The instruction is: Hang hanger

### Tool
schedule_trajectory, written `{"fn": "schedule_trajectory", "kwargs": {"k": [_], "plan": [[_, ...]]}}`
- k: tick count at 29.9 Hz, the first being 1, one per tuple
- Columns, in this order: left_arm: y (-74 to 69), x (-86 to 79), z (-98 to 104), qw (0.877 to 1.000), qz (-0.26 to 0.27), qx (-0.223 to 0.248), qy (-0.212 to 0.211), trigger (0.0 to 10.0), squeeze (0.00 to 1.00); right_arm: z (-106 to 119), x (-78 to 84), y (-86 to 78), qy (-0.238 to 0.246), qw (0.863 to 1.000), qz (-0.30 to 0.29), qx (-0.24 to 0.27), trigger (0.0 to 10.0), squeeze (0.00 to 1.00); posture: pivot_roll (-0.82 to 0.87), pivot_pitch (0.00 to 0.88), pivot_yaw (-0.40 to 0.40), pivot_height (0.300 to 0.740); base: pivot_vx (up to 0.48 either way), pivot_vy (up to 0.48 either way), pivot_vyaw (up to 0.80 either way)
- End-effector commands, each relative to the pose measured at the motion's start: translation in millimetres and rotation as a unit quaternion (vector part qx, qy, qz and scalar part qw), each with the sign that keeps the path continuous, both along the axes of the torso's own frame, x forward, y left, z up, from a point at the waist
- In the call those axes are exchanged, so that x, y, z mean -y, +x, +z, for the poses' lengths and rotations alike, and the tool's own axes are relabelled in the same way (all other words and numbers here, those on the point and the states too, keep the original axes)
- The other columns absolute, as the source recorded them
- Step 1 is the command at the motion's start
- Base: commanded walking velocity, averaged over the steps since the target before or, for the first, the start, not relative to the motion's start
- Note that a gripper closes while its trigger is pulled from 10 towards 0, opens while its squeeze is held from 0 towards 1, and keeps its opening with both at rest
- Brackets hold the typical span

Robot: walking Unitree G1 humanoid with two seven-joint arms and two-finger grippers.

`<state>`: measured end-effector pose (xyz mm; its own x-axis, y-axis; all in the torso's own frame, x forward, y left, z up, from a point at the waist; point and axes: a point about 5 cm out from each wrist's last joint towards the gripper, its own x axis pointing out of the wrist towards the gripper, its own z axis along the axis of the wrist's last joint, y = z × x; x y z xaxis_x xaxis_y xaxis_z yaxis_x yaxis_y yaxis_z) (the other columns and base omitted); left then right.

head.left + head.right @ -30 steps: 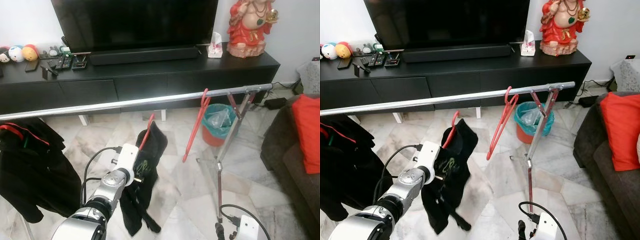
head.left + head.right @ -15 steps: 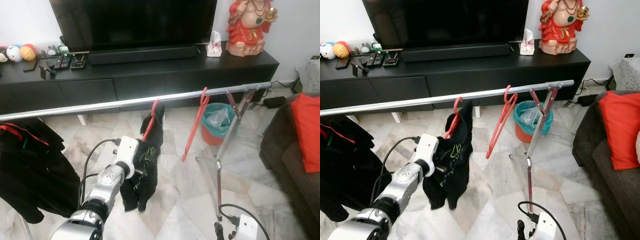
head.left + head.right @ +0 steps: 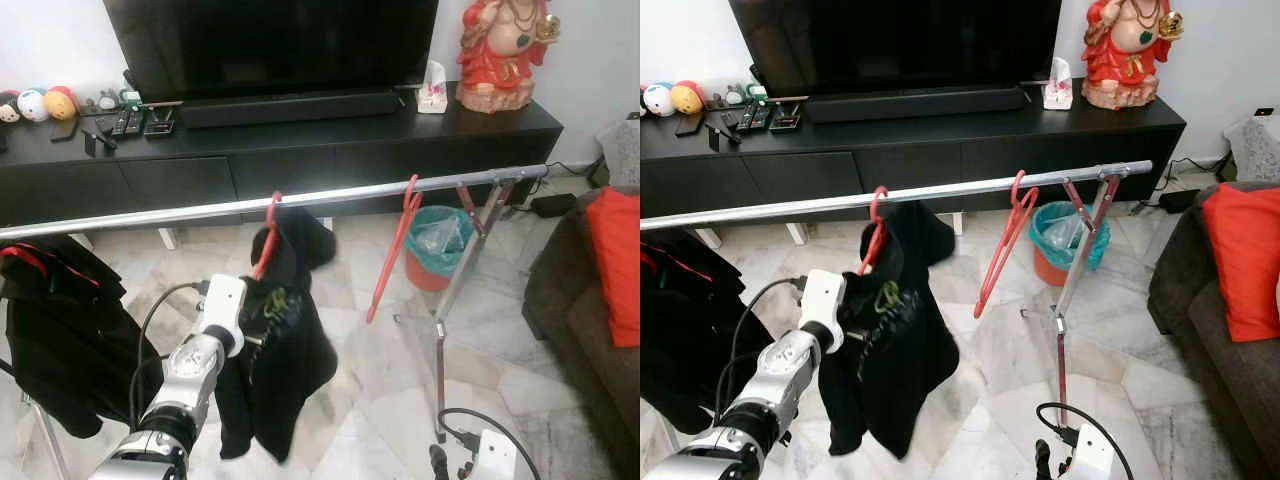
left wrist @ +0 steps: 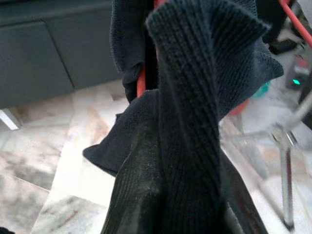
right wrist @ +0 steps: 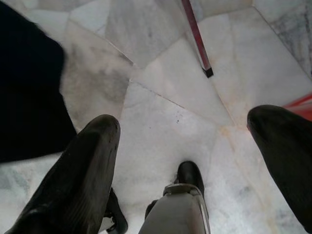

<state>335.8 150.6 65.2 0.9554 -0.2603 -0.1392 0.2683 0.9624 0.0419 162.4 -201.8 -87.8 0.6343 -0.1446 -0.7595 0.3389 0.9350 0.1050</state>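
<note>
At the silver rail [image 3: 180,211], left of centre, you have the red hanger [image 3: 267,238] with its hook at rail height, touching or just over the rail; from these angles I cannot tell whether it is fully seated. A black garment [image 3: 280,340] hangs from the hanger, bunched at the shoulders, hem clear of the marble floor [image 3: 350,300].

Left end effector [image 3: 252,338]: buried in the garment just under the hanger. In the left wrist view, cloth [image 4: 185,122] covers the fingers, with a strip of red hanger [image 4: 141,80] beside it. Its opening and what it grips: cannot tell. Judgement: the arm is raised from the near side so that the hook can be carried up to the rail while the cloth hangs below.

Right end effector [image 5: 187,151]: low at the near right, pointing at the floor, fingers [image 5: 78,180] spread wide with nothing between them. Idle.

Surroundings, working outward:
- An empty red hanger [image 3: 392,250] is on the rail further right, well apart from yours, so there is room.
- More black clothing [image 3: 60,330] hangs on the rail at the far left.
- The rail's support leg [image 3: 470,250] stands at right, with a teal-lined bin [image 3: 435,245] behind it.
- The black TV counter [image 3: 300,140] runs along the far wall.

Judgement: hanging is nearly done. Confirm the hook is over the rail before you let go.
</note>
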Motion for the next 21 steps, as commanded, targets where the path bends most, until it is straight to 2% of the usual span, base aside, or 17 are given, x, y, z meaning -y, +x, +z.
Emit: {"fn": "schedule_trajectory", "kwargs": {"k": [1, 4, 9, 14, 21], "plan": [[9.3, 3.5, 16, 0.999, 0.009, 0.034, -0.005, 10.0, 0.0, -1, -1.3, -1.2, 0.002, 1.0, -0.001, -0.003, 10.0, 0.0, -0.01, 0.009, 0.043, 0.74, 0.0, 0.0, 0.0], [12.5, 10.4, 17, 0.999, 0.015, 0.024, -0.025, 10.0, 0.0, -1, -2.0, -1.3, 0.002, 1.0, 0.0, -0.004, 10.0, 0.0, -0.01, 0.009, 0.044, 0.74, 0.0, 0.0, 0.0], [17.6, 30.3, 17, 0.999, -0.032, -0.009, -0.002, 10.0, 0.0, -1, -1.8, -1.3, 0.002, 1.0, -0.001, -0.004, 10.0, 0.0, -0.01, 0.01, 0.047, 0.74, 0.0, 0.0, 0.0], [21.8, 38.3, 19, 0.998, -0.048, -0.023, 0.011, 10.0, 0.0, -1, -1.5, -0.9, 0.003, 1.0, -0.003, -0.003, 10.0, 0.0, -0.01, 0.008, 0.051, 0.74, 0.0, 0.0, 0.0], [32.2, 39.3, 29, 0.999, -0.015, -0.036, 0.008, 10.0, 0.0, -1, -2.2, -0.3, 0.004, 1.0, -0.003, -0.001, 10.0, 0.0, -0.01, 0.007, 0.05, 0.74, 0.0, 0.0, 0.0]]}}
